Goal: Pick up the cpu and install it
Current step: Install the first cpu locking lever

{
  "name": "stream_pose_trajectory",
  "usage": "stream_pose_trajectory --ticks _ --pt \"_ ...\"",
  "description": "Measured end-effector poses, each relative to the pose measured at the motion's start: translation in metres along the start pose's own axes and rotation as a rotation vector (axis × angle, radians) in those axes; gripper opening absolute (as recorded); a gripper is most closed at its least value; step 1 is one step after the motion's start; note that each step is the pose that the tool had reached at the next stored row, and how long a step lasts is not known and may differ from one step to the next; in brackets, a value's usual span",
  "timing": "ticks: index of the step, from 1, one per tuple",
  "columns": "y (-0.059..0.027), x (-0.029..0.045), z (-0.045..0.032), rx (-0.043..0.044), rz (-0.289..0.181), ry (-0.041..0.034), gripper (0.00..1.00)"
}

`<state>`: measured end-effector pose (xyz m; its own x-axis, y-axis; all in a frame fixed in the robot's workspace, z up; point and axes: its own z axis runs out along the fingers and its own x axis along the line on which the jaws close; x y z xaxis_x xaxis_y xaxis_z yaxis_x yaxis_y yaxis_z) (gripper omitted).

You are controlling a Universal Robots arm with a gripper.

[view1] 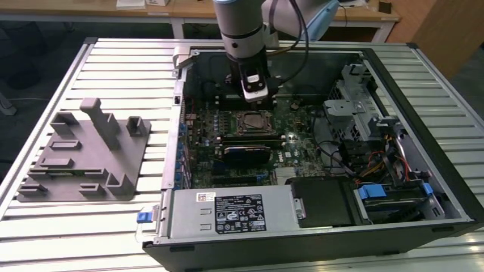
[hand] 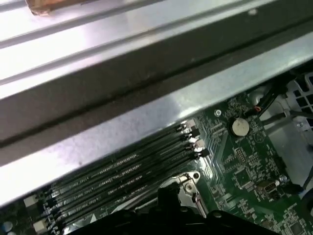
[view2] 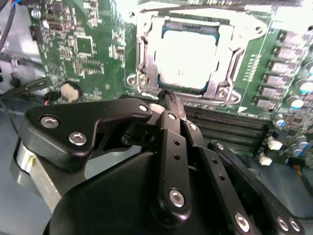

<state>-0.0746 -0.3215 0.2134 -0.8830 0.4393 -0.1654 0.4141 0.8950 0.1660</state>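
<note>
The cpu [view2: 188,54] lies flat in the motherboard socket [view1: 252,122], its shiny silver top showing inside the metal socket frame [view2: 144,63]. My gripper [view1: 255,95] hangs inside the open computer case, just behind the socket in the exterior view. In the second wrist view the gripper [view2: 167,98] has its black fingers drawn together, with nothing between them. Their tips sit at the socket frame's edge, beside the memory slots [view2: 230,125]. In the first wrist view the gripper's tip [hand: 167,195] stands next to the memory slots [hand: 122,178].
The open computer case [view1: 423,85] lies on a slatted metal table [view1: 113,56]. A grey fixture plate [view1: 83,153] stands at the exterior view's left. A power supply [view1: 226,212], drive cage [view1: 355,113], cables [view1: 378,164] and coin battery [view2: 72,90] surround the board.
</note>
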Motion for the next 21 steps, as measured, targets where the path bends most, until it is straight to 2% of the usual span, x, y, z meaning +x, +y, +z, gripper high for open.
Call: stream_pose_trajectory --ticks 2,4,6,9,10,12,13,21 --pt "0.0004 -0.0009 0.0004 0.0202 -0.002 0.0105 0.11" --pt "0.0010 -0.0022 0.0009 0.0412 -0.002 0.0307 0.11" --pt "0.0015 -0.0038 0.0014 0.0581 0.000 0.0608 0.11" --pt "0.0015 -0.0067 0.0022 0.0825 0.004 0.1106 0.11" --pt "0.0014 -0.0079 0.0024 0.0892 0.005 0.1245 0.11" --pt "0.0010 -0.0104 0.0028 0.0990 0.006 0.1443 0.11" --pt "0.0009 -0.0108 0.0029 0.1003 0.006 0.1471 0.11" --pt "0.0008 -0.0108 0.0029 0.0997 -0.003 0.1482 0.11"
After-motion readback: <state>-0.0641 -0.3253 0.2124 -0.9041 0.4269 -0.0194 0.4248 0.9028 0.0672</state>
